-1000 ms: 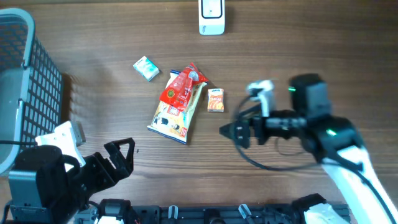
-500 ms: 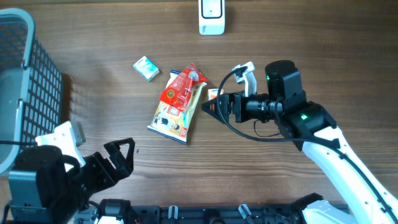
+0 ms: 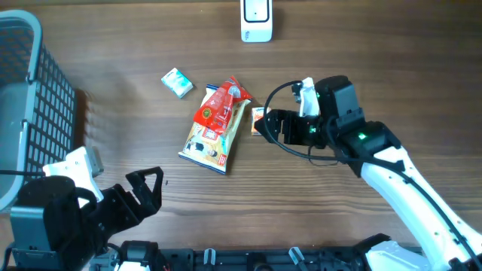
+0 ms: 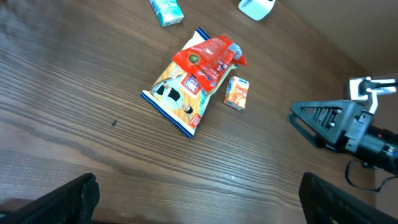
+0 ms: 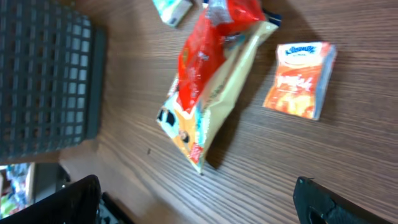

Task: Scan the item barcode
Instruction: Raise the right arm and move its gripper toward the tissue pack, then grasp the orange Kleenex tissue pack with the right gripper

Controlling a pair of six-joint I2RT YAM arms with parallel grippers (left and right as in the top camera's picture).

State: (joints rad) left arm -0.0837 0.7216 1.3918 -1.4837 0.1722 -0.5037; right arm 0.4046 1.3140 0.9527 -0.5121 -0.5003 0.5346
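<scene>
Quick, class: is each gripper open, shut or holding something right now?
Left gripper: open, holding nothing.
Right gripper: open, empty, near the small orange rectangular packet.

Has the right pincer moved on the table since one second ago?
Yes. In the overhead view the right pincer has moved left and nearer the white scanner; its tips are now at the small orange packet.
</scene>
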